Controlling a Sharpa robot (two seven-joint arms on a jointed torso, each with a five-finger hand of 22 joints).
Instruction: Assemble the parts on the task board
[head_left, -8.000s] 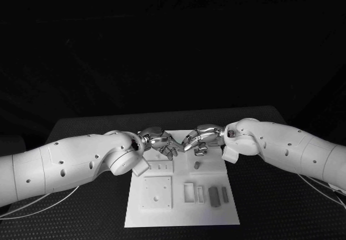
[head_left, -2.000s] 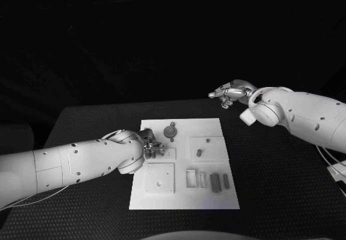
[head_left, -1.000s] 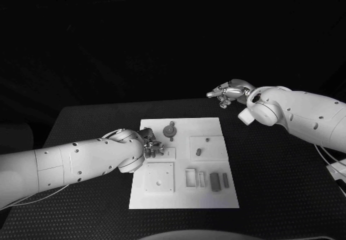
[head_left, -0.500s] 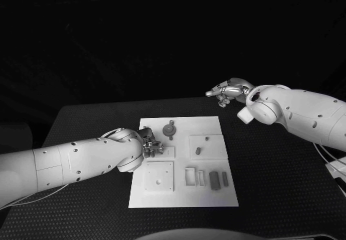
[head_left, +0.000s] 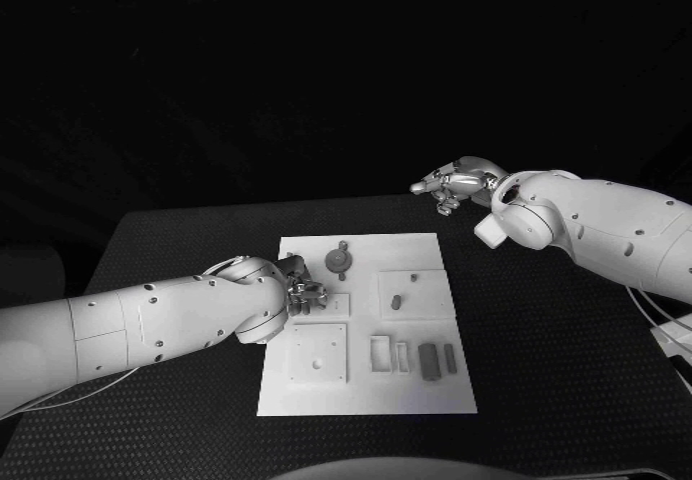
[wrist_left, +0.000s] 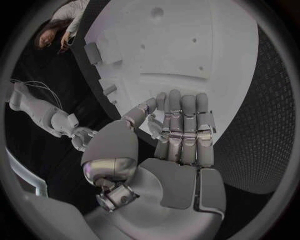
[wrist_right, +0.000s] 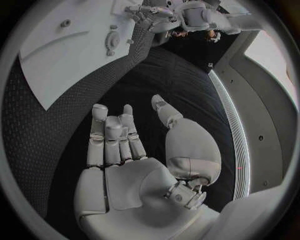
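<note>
Two hands apart: one low at the task board, one raised off it

Two white arms reach over the black table (head_left: 173, 250). The task board (head_left: 368, 390) lies in the middle of the table, its long sides running from the near edge toward the far edge.

The left hand (head_left: 303, 291) sits low at the board's left edge, about halfway along it. In the left wrist view this hand (wrist_left: 178, 132) has its fingers straight and pressed side by side, the thumb alongside, with nothing between them; the fingertips point over the white surface of the board (wrist_left: 206, 45).

The right hand (head_left: 453, 186) hangs beyond the board's far right corner, well apart from it and above the table's far edge. In the right wrist view this hand (wrist_right: 125, 145) holds nothing: some fingers are curled, others nearly straight, the thumb stands off to one side, and dark table lies under the palm.

On the board, a round grey part (head_left: 339, 261) stands near the far edge, left of centre. A small grey peg (head_left: 394, 300) stands on a raised square plate toward the right edge, with a smaller stub (head_left: 414, 277) just beyond it. Near the near right corner two dark grey bars (head_left: 428, 361) lie side by side, just beside an open rectangular frame (head_left: 379, 354). A square plate with a hole (head_left: 316, 355) lies at the left, near the left hand.
</note>
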